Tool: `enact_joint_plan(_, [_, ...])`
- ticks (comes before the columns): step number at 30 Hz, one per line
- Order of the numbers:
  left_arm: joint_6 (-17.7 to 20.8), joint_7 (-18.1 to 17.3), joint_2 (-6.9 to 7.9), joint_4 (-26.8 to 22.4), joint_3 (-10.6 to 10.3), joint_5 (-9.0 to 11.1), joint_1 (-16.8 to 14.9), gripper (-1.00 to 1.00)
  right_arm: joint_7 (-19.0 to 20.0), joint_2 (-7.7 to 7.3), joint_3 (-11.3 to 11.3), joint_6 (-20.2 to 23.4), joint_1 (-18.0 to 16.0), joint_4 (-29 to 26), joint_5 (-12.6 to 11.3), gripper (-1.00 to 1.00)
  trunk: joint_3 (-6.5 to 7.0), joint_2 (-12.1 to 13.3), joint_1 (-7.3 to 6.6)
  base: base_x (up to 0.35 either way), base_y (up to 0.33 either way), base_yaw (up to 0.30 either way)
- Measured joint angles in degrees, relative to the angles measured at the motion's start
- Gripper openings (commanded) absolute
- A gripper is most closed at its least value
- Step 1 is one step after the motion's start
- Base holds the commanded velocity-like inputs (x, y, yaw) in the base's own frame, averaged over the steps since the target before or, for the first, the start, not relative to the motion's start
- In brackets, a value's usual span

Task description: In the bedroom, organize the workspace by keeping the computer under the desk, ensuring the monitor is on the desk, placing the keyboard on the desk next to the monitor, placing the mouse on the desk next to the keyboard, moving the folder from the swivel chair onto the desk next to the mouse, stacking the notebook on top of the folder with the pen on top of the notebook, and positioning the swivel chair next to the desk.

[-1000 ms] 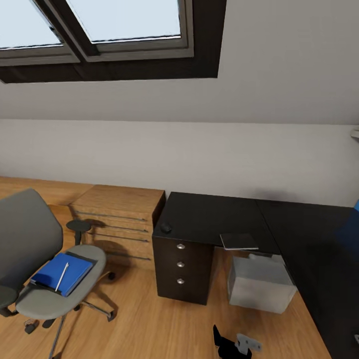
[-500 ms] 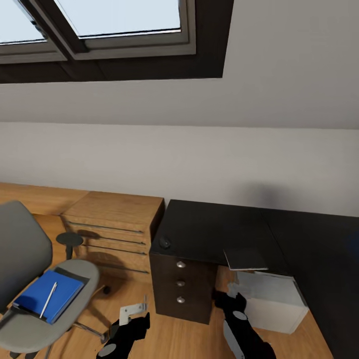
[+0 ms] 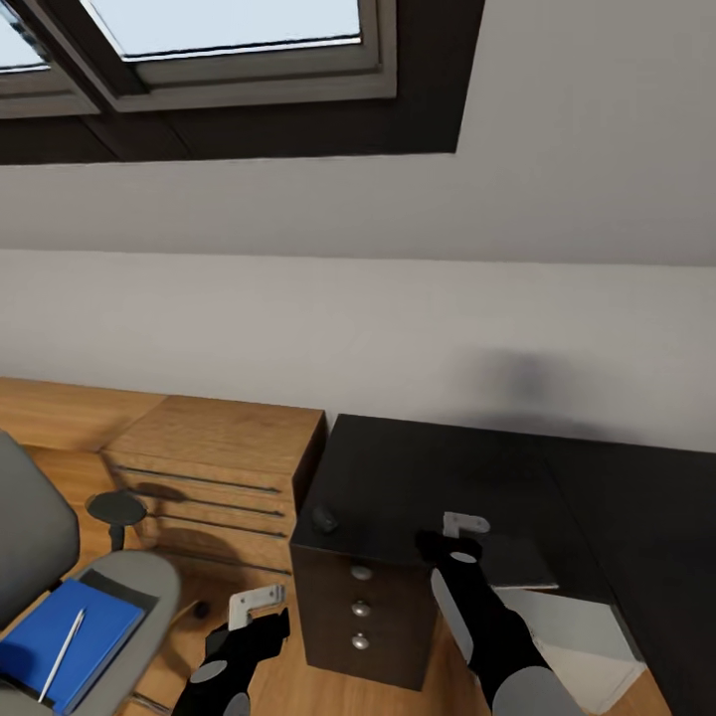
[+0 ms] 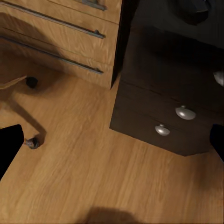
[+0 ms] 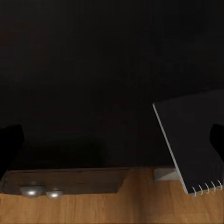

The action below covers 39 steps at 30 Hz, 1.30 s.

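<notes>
Right end effector [image 3: 449,542] spread open above black L-shaped bench [image 3: 418,477], beside grey spiral-bound notebook [image 5: 198,142]. Left end effector [image 3: 261,613] open, before bench's silver-knobbed drawers [image 4: 172,116].

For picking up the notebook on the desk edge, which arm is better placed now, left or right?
Probably the right. The right gripper hovers over the desk beside the notebook; the left gripper hangs lower, near the drawers.

matt black desk [image 3: 428,467], shiny metal knobs [image 4: 185,112], grained wood floor [image 4: 93,163], glossy blue folder [image 3: 60,651]
</notes>
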Motion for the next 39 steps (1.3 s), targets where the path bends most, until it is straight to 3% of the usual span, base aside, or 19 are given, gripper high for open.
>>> enact_joint_plan(6, [0.12,0.02,0.07,-1.76,-0.71,0.03,0.04,1.00,0.12,0.55,1.63,-0.26,-0.01,0.26,0.16,1.00,0.00,0.00,0.00,0.322,0.000,0.176])
enact_joint_plan(15, [0.14,0.03,0.05,-2.02,-0.86,0.10,0.03,1.00,0.18,0.55,8.16,-0.30,0.15,1.24,0.14,1.00,-0.11,0.00,0.00,0.319,0.059,0.259])
enact_joint_plan(23, [0.13,0.09,0.09,-2.03,-0.61,0.19,0.02,1.00,1.98,0.55,9.06,-0.57,0.17,3.16,0.14,1.00,-0.32,0.01,0.03,0.163,0.081,0.268])
enact_joint_plan(27, [0.13,0.11,0.09,-2.18,-0.47,0.25,0.04,1.00,5.04,0.55,11.72,-0.60,0.16,4.39,0.12,1.00,-0.43,0.01,0.03,0.013,0.008,0.249])
enact_joint_plan(33, [0.13,0.10,0.03,-4.03,-0.46,0.35,0.01,1.00,6.34,0.55,14.03,-0.67,0.16,4.78,0.04,1.00,-0.55,0.01,0.03,0.003,0.002,0.116])
enact_joint_plan(39, [0.13,0.11,0.01,-4.49,-0.45,0.34,0.01,1.00,6.54,0.55,14.17,-0.74,0.16,4.94,0.18,1.00,-1.64,-2.39,1.35,0.000,0.000,0.010])
